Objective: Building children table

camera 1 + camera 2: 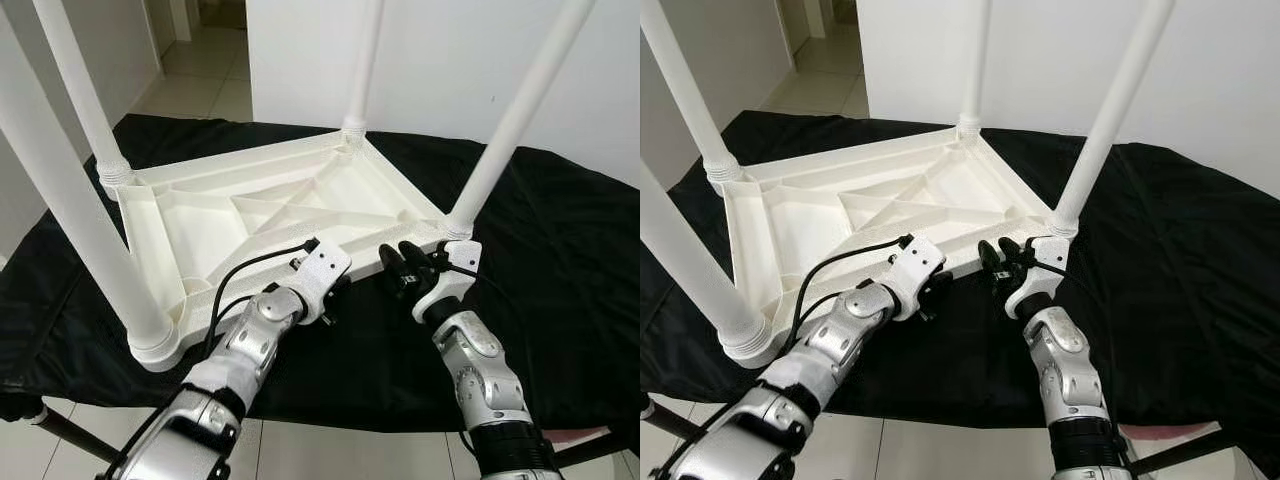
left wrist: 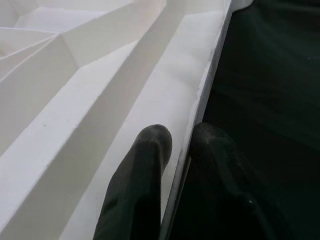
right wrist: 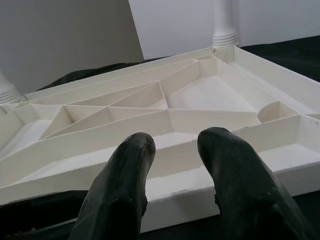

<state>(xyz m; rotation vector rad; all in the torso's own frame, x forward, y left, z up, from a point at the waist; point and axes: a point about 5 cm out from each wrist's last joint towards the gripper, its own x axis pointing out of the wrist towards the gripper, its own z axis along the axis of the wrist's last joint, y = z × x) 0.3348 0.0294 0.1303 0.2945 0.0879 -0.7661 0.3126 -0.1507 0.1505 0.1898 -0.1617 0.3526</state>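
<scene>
Four white legs (image 1: 512,115) stand up from the upturned children's table (image 1: 270,215), lying on the black-draped tabletop (image 1: 560,260), so its near rim is reachable. Left gripper (image 2: 181,145) straddles that rim narrowly, not gripping it; right gripper (image 3: 175,150) hovers just beside, fingers apart

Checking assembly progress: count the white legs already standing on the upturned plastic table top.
4, one at each corner: near-left white plastic leg, far-left leg, far-right leg, near-right leg. None seem hidden.
</scene>
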